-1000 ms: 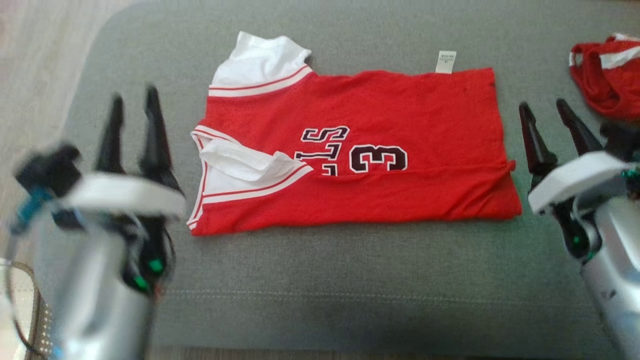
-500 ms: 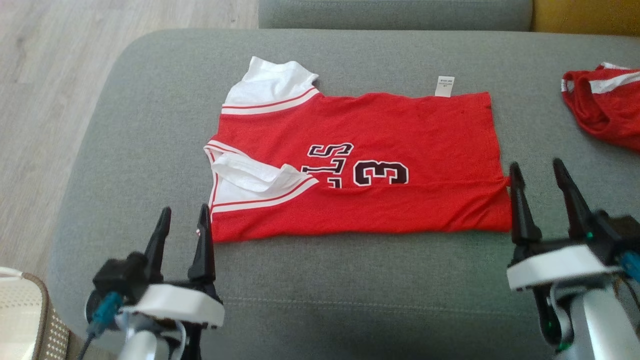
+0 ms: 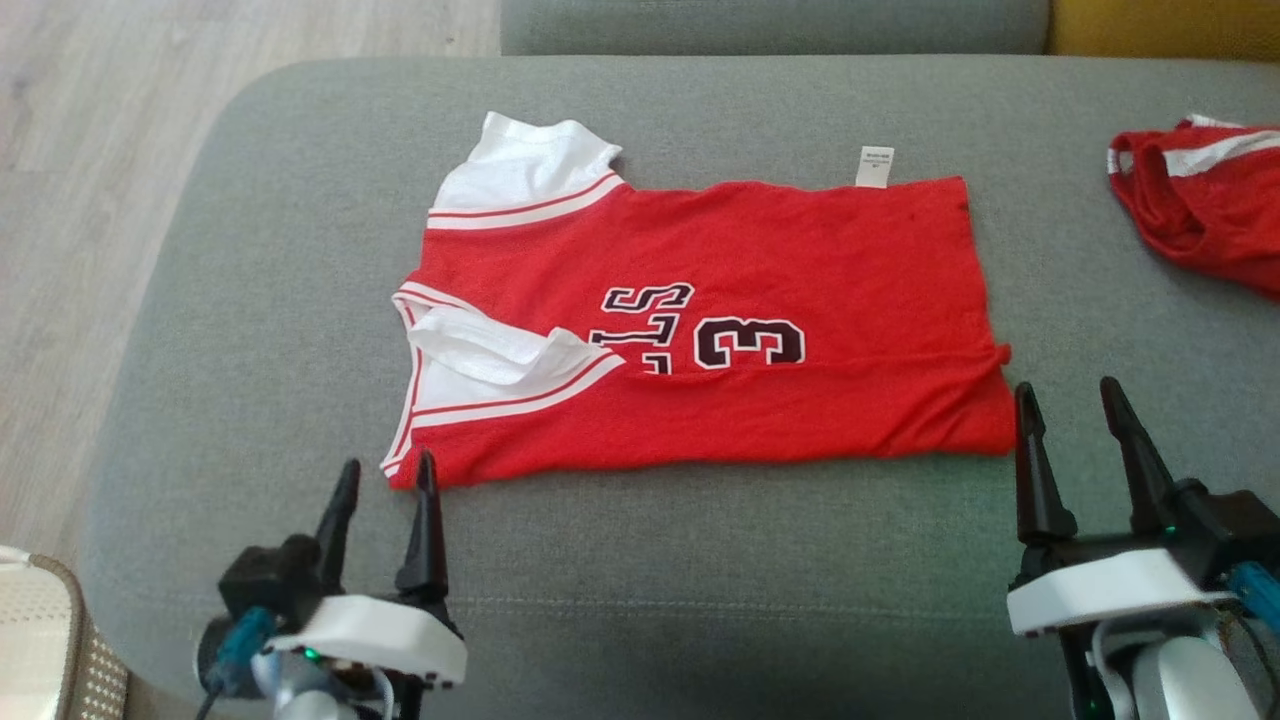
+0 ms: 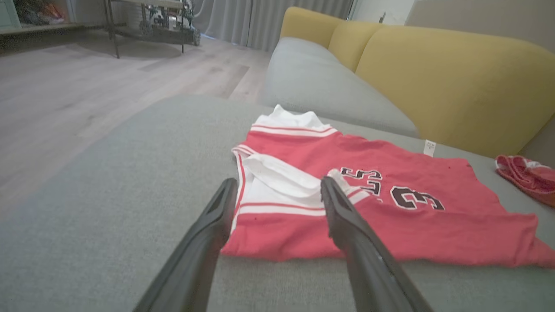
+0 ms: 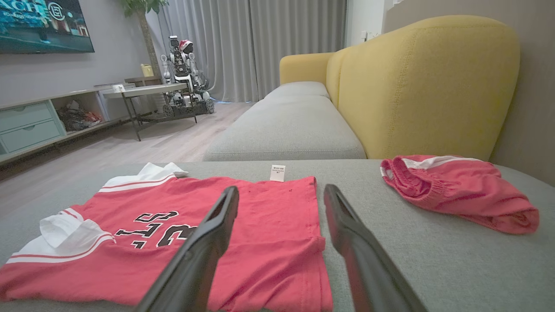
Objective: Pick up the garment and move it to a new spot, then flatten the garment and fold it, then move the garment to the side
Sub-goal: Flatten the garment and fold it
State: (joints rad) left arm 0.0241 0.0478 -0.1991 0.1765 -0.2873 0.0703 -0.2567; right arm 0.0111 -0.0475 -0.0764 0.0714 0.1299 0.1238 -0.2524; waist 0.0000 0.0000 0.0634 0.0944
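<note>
Lying bunched at the far right of the seat, red shorts (image 3: 1195, 195) with a white stripe are seen. They are well apart from the jersey (image 3: 750, 260) and off to the side of the right gripper (image 3: 1065, 386). A pale woven basket (image 3: 45, 640) is cut off at the lower left corner of the head view, beside the seat edge and near the left gripper (image 3: 388, 462).

Surface: a grey fabric seat cushion (image 3: 250, 300), rounded at its left end. A second grey cushion (image 5: 286, 125) is set behind it, and yellow backrests (image 5: 416, 86) are seen along the far side. Light wood floor (image 3: 90, 150) is seen to the left. Further off, grey curtains (image 5: 260, 43), a low table (image 5: 143, 91), another robot (image 5: 184, 65) by it, a drawer unit (image 5: 26, 125) and a wall screen (image 5: 43, 24) are picked up in the right wrist view.

Jersey: red, white sleeves, dark "3" and lettering. It is laid flat mid-cushion, collar end left, hem right, with the near long edge folded over the print. A white label (image 3: 875, 166) sticks out at the far edge.

Both sets of jaws are held wide apart, nothing gripped. Left fingers are pointed at the near collar-side corner, inner tip at the fabric edge; contact cannot be confirmed. Right fingers are placed just beside the near hem corner, inner tip next to the fabric.
</note>
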